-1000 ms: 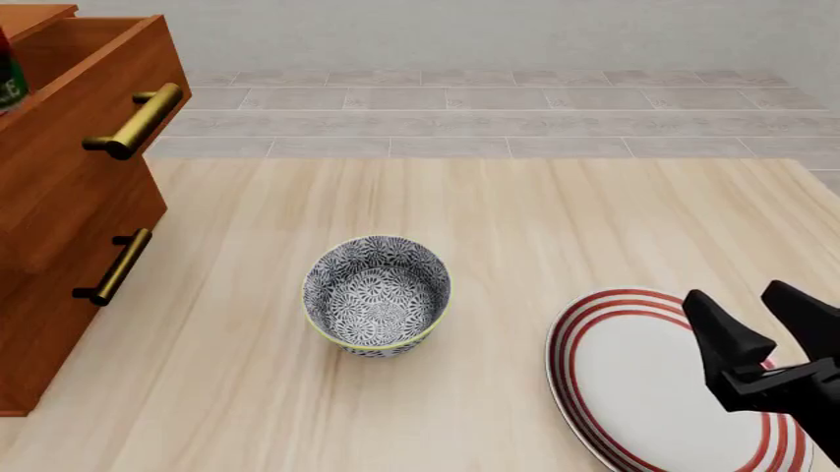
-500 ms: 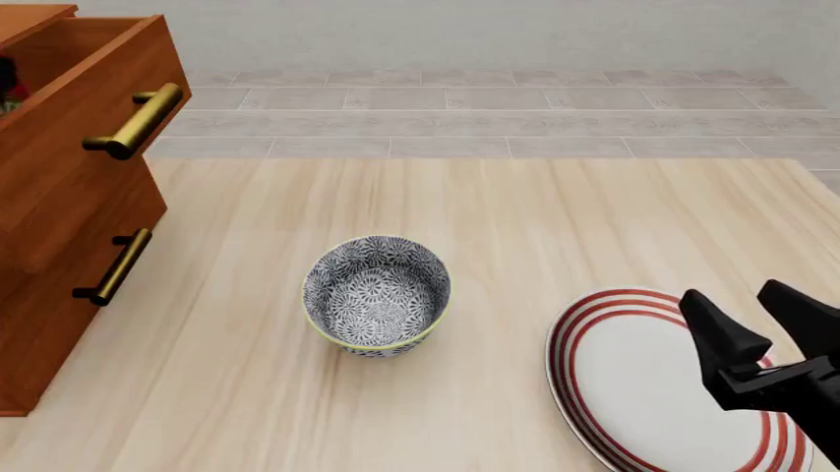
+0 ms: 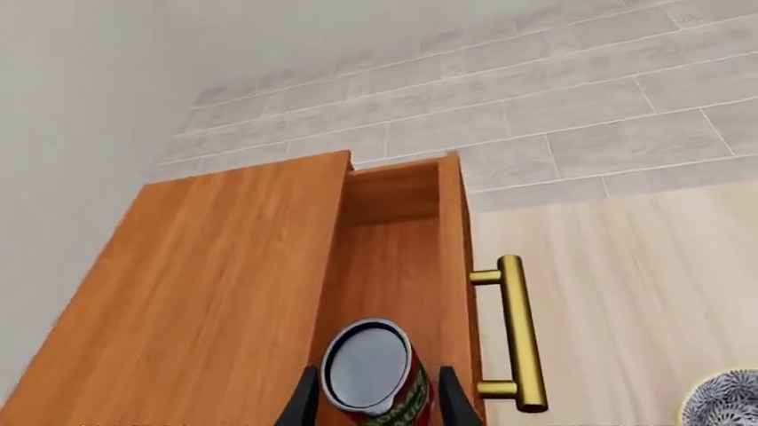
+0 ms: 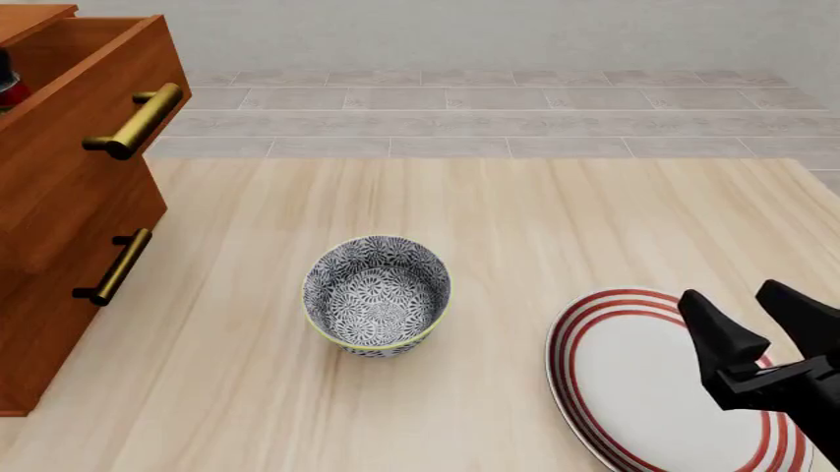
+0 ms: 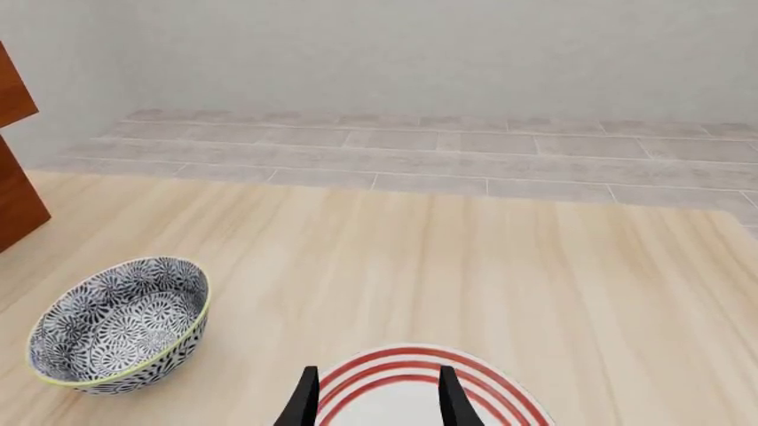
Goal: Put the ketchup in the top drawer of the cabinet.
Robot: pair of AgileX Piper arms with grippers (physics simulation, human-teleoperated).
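No text, brand, number or sign can be read anywhere. The ketchup (image 3: 375,373) shows a strip of its green-and-white label band (only a sliver at the frame's edge, too small and cut off to make out any lettering).

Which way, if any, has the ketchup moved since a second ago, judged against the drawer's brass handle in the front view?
Yes. The ketchup has sunk lower into the top drawer relative to the fixed handle; only a red sliver shows.

Simulated dining table (image 4: 552,206), bowl (image 4: 377,293), plate (image 4: 630,383)
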